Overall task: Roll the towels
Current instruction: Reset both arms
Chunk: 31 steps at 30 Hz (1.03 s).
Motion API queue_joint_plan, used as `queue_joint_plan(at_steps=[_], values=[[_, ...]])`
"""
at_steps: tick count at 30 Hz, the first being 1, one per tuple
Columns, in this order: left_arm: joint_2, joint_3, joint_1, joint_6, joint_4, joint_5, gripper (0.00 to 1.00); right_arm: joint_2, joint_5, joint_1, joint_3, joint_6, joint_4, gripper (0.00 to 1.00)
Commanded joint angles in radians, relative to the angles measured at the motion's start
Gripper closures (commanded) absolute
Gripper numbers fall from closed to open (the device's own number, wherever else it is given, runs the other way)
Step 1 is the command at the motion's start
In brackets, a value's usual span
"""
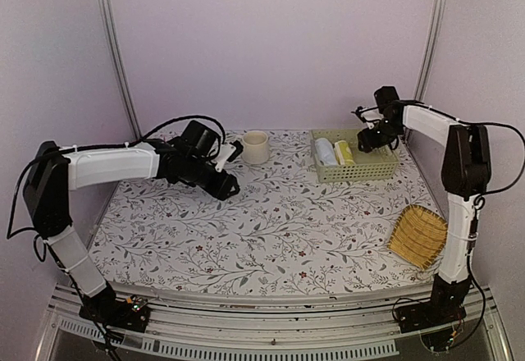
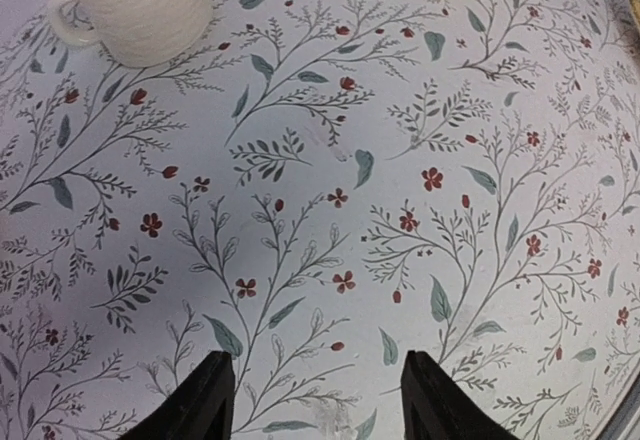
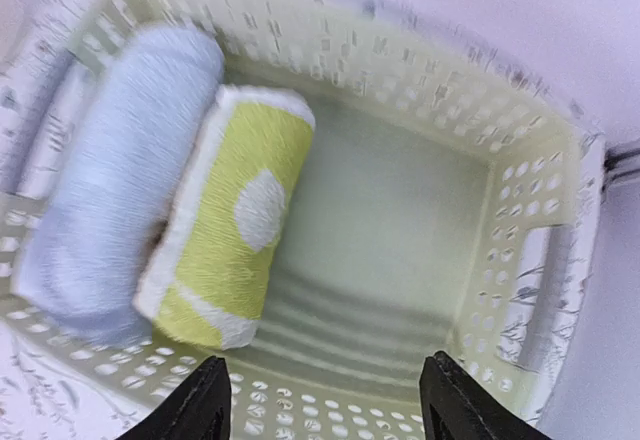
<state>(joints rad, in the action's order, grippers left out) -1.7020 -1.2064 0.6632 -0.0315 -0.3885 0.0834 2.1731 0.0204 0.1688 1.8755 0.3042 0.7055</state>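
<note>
- At the far right of the bench (image 1: 246,230), both towels lie rolled inside a pale green basket (image 3: 540,160). The pale blue towel (image 3: 120,170) lies along the basket's left wall, and the yellow-green towel (image 3: 235,230) touches it on its right side.
- The right claw (image 3: 320,400) hovers above the basket with its fingers spread, and it pinches nothing.
- The left claw (image 2: 315,400) is spread and empty too. It hangs above bare bench, near a cream mug (image 2: 140,10).
- By my judgement the rolling is done and the task is at its very end. The next move needs only a straight lift of the right arm away from the basket, then both arms can go to rest.
- In the way: the basket walls stand close around the space under the right claw, so a sideways pull could catch the rim and shift the basket. The mug is near the left arm, and a careless swing could knock it.
- A yellow bamboo tray (image 1: 418,235) lies at the near right edge, beside the right arm and well apart from the towels.
</note>
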Motion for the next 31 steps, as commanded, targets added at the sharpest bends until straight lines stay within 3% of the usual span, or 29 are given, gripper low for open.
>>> queue_joint_plan(at_steps=[1, 2, 3, 4, 7, 11, 19, 31], values=[[0.083, -0.065, -0.054, -0.001, -0.038, -0.130, 0.37, -0.352, -0.188, -0.010, -0.159, 0.010, -0.132, 0.30], [0.105, -0.073, -0.061, 0.003, -0.041, -0.148, 0.32, -0.415, -0.202, -0.011, -0.206, 0.015, -0.161, 0.29], [0.130, -0.083, -0.069, 0.003, -0.048, -0.165, 0.11, -0.466, -0.217, -0.013, -0.250, 0.020, -0.192, 0.28], [0.146, -0.093, -0.075, 0.003, -0.054, -0.179, 0.02, -0.522, -0.227, -0.013, -0.285, 0.024, -0.208, 0.27], [0.197, -0.129, -0.081, 0.012, -0.068, -0.224, 0.02, -0.659, -0.276, -0.020, -0.357, 0.009, -0.219, 0.23], [0.272, -0.143, -0.083, 0.028, -0.034, -0.334, 0.02, -0.821, -0.336, -0.024, -0.464, -0.055, -0.254, 0.00], [0.468, 0.106, -0.085, 0.052, 0.257, -0.461, 0.02, -1.151, -0.187, -0.023, -0.849, -0.295, -0.590, 0.01], [0.531, 0.188, -0.086, 0.076, 0.319, -0.475, 0.02, -1.170, -0.190, -0.024, -0.885, -0.318, -0.592, 0.01]])
